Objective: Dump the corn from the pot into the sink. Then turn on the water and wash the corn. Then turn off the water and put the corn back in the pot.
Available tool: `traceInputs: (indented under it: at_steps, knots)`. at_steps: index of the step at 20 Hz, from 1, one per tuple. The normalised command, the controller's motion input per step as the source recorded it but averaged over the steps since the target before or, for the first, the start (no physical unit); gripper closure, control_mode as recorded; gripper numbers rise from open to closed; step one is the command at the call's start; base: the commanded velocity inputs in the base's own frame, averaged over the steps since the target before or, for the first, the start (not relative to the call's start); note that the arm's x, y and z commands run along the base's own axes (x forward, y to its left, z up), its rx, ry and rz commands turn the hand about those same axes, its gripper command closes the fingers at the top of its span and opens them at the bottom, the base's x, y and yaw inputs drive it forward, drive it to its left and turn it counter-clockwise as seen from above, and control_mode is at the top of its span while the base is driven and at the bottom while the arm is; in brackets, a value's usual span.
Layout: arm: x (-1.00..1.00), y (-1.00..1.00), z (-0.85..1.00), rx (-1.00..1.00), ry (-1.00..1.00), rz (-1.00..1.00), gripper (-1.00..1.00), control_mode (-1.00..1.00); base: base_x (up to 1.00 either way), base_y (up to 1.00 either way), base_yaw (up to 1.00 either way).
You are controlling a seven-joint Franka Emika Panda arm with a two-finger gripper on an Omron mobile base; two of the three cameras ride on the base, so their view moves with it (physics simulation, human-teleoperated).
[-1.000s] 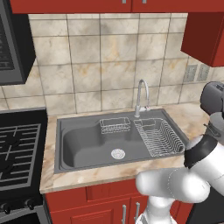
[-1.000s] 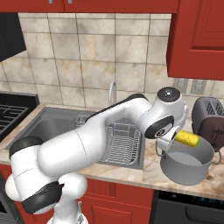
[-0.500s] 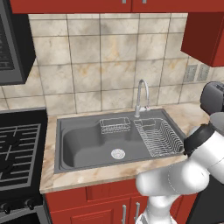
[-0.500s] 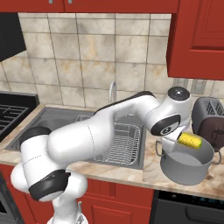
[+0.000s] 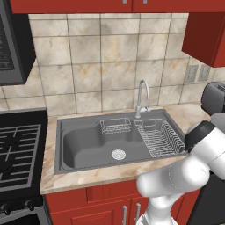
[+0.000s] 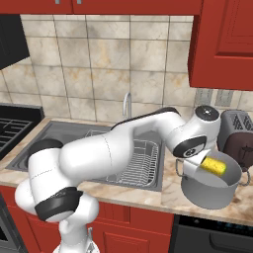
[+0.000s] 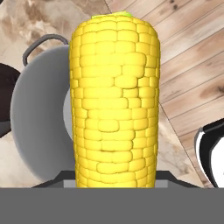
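The yellow corn point(image 6: 216, 166) hangs tilted just over the open mouth of the grey metal pot point(image 6: 211, 191), which stands on the counter right of the sink point(image 6: 59, 136). My gripper point(image 6: 208, 163) is shut on the corn, the hand coming down from the upper left. In the hand view the corn point(image 7: 114, 100) stands close and upright, and the pot point(image 7: 41, 131) with its loop handle lies behind it on the left. The dark basin of the sink point(image 5: 88, 145) holds a silver drain point(image 5: 118, 154) and a chrome tap point(image 5: 141, 94).
A wire dish rack point(image 5: 160, 138) fills the sink's right side and a small wire basket point(image 5: 115, 125) hangs at its back. A dark toaster point(image 6: 239, 136) stands right behind the pot. The stove point(image 5: 17, 149) lies left of the sink. Red cabinets hang overhead.
The hand has shifted a little right and down with the corn still in it, staying over the pot. The arm's elbow has swung rightward. The pot has not moved.
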Motion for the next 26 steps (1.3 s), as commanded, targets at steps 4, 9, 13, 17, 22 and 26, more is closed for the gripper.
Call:
traceInputs:
  at_steps: [4, 9, 13, 17, 22, 26]
  knots:
    - [0.00, 0.00, -0.21, 0.04, 0.01, 0.00, 1.00, -1.00, 0.00, 0.00, 0.00]
    - [0.12, 0.00, -0.20, 0.02, 0.02, 0.01, 1.00, -1.00, 0.00, 0.00, 0.00]
    - [0.31, 0.01, -0.15, 0.00, 0.03, 0.02, 1.00, -1.00, 0.00, 0.00, 0.00]
    - [0.43, 0.00, -0.15, 0.00, 0.05, 0.02, 1.00, -1.00, 0.00, 0.00, 0.00]
    - [0.09, 0.00, -0.15, 0.02, 0.07, 0.00, 1.00, -1.00, 0.00, 0.00, 0.00]
    - [0.00, -0.06, -0.22, 0.06, 0.10, 0.00, 1.00, -1.00, 0.00, 0.00, 0.00]
